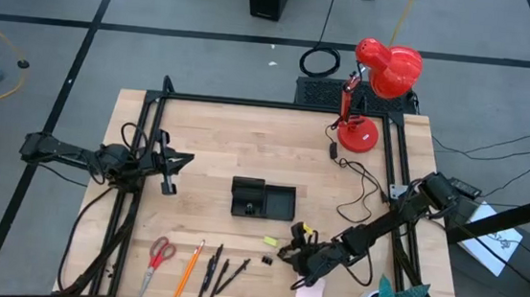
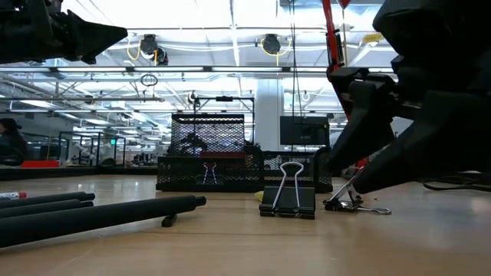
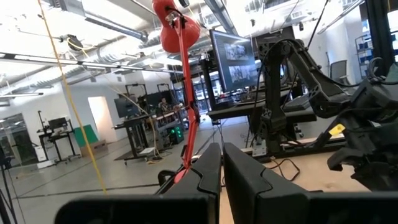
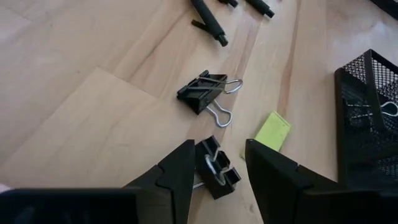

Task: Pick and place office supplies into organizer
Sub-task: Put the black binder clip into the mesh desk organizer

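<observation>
Already half-closed, the right end effector (image 4: pixel 217 163) straddles a small black binder clip (image 4: pixel 214 167) lying flat on the wooden worktop (image 4: pixel 74 93).
If squeezed off-centre, the clip could be flicked aside toward the yellow-green slip (image 4: pixel 272 130), short of the black mesh organizer (image 1: pixel 262 199); the left end effector (image 1: pixel 169 162) is parked clenched, well apart.

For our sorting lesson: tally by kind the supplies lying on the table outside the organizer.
Scissors: 1
Orange pencils: 2
Black pens: 4
Binder clips: 2
Yellow-green piece: 1
Pink note pad: 1
Total: 11
</observation>
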You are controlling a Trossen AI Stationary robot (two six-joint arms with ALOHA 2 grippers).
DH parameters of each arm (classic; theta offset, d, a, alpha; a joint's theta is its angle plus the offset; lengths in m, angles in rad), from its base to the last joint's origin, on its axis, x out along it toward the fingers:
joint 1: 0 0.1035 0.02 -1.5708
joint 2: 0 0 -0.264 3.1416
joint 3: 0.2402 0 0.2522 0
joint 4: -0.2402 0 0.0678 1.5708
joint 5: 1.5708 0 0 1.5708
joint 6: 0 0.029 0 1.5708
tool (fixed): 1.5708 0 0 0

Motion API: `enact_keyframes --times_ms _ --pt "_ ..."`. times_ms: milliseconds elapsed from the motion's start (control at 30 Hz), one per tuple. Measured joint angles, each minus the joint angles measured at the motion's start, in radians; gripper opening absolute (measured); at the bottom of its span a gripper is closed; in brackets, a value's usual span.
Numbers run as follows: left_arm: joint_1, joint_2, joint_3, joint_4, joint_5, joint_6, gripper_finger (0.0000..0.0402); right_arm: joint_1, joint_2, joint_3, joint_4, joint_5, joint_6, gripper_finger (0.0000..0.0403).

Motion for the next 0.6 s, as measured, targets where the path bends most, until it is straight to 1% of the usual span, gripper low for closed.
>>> enact_keyframes --times_ms 67,167,433,600 --pt "0.000 0.000 0.000 0.000 0.000 0.000 0.0026 0.000 0.000 0.000 0.000 -0.001 -0.002 0.0128" --pt "0.000 0.000 0.000 0.000 0.000 0.000 0.0026 0.000 0.000 0.000 -0.003 -0.004 0.016 0.0106" --pt "0.000 0.000 0.000 0.000 0.000 -0.002 0.0026 0.000 -0.002 0.001 0.001 -0.001 0.023 0.0009" --pt "0.000 0.000 0.000 0.000 0.000 -0.001 0.0026 -0.005 -0.002 0.003 0.000 -0.003 0.041 0.0010"
